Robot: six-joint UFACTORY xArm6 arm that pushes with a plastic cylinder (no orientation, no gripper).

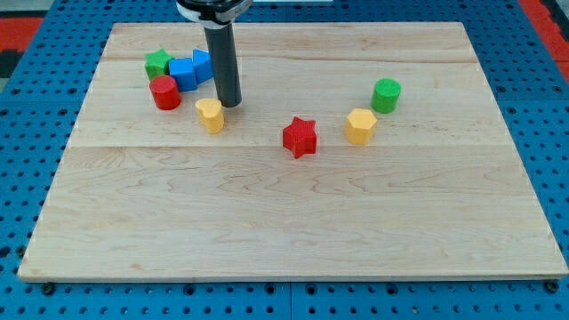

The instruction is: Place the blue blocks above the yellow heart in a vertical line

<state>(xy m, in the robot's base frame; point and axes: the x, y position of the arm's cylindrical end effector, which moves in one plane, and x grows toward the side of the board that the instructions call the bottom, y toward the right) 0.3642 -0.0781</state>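
Observation:
Two blue blocks sit at the view's upper left: a blue cube (183,73) and another blue block (202,64) touching it on its right, partly behind the rod. The yellow heart (210,115) lies just below them. My tip (230,104) rests on the board just right of the yellow heart and below the right blue block, very near both.
A green star (158,62) and a red cylinder (164,92) crowd the blue cube's left side. A red star (300,136) lies mid-board. A yellow hexagon (360,125) and a green cylinder (386,95) sit at the right. The wooden board (293,222) has edges all around.

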